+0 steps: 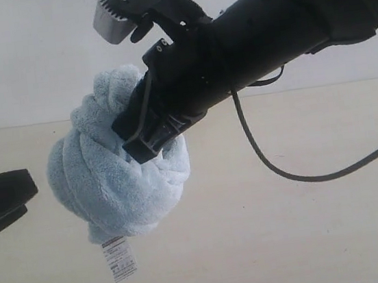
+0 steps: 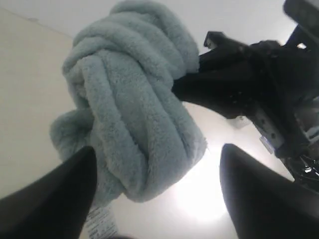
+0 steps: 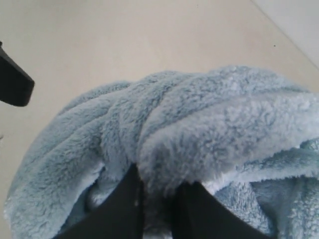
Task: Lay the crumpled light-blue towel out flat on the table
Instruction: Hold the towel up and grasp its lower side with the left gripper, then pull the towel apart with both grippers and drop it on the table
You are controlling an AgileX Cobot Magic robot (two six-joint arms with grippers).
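Observation:
The pale-blue fluffy towel (image 1: 111, 179) hangs bunched in a twisted knot above the beige table (image 1: 291, 239), its white printed tag (image 1: 118, 258) dangling below. My right gripper (image 1: 148, 136) reaches in from the upper right and is shut on a fold of the towel (image 3: 199, 134); its fingers (image 3: 127, 204) pinch the pile between them. My left gripper (image 1: 3, 199) sits at the left edge, a short gap from the bundle. In the left wrist view its gripper (image 2: 157, 191) stands open, the towel (image 2: 134, 99) just ahead between the fingers (image 2: 60, 199), untouched.
The right arm's black body (image 1: 265, 28) and its cable (image 1: 296, 170) cross the upper right. A white wall (image 1: 20, 58) backs the table. Bare tabletop (image 1: 313, 250) lies below and to the right of the hanging towel.

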